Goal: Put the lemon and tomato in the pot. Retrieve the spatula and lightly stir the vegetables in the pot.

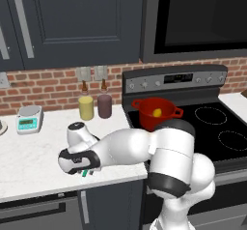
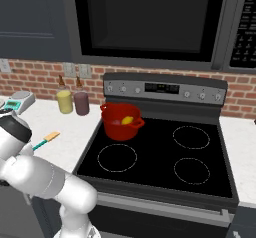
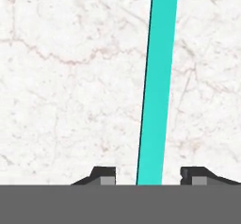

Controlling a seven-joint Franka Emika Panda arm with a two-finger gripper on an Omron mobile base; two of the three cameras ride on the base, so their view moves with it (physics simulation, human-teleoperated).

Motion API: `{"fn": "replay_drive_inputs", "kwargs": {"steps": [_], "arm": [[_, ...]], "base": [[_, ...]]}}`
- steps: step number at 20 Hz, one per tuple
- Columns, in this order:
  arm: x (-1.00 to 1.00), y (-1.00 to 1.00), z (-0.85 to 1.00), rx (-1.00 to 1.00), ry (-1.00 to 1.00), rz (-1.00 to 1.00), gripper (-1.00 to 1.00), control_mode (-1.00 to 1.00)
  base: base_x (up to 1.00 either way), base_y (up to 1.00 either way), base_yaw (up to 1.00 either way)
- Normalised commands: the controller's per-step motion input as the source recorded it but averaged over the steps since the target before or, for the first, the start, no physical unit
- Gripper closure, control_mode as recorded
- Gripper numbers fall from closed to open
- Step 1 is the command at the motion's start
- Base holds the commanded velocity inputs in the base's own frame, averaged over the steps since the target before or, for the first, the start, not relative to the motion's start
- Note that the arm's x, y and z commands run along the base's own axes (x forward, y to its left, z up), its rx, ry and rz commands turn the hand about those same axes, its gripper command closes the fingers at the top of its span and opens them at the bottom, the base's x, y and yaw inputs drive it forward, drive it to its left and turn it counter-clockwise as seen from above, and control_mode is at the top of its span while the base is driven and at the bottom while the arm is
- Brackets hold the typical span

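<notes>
Here you had reached spatula retrieval: gripper (image 3: 148, 176) straddled the spatula (image 3: 157, 86) handle on the counter (image 3: 70, 77), jaws part-open, nothing gripped. Next you needed closure, then lift.

Base views flank arm, share stove (image 1: 212, 122); hand view close over counter (image 3: 70, 86).

Bench (image 1: 34, 156): bare marble around the spatula (image 3: 157, 82), with free room along both sides of its handle. Rear edge: scale (image 1: 29, 118), yellow bottle (image 1: 86, 106) and maroon bottle (image 1: 104, 104) stand against the wall. Stove (image 2: 200, 154): pot (image 2: 120, 122) occupies the rear left burner; the other three burners are bare.
</notes>
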Motion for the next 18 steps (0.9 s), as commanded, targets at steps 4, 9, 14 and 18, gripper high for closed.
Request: {"fn": "replay_drive_inputs", "kwargs": {"steps": [4, 9, 14, 18], "arm": [[-0.48, -0.01, -0.04, 0.14, -0.05, 0.00, 1.00, -1.00], [-0.62, -0.07, 0.02, 0.12, -0.16, 0.00, 1.00, -1.00], [-0.48, -0.19, 0.31, 0.11, -0.19, 0.00, 1.00, -1.00], [-0.31, -0.51, 0.91, 0.23, -0.13, -0.08, 1.00, -1.00]], "base": [[0.00, 0.00, 0.00], [0.00, 0.00, 0.00], [0.00, 0.00, 0.00], [0.00, 0.00, 0.00]]}}
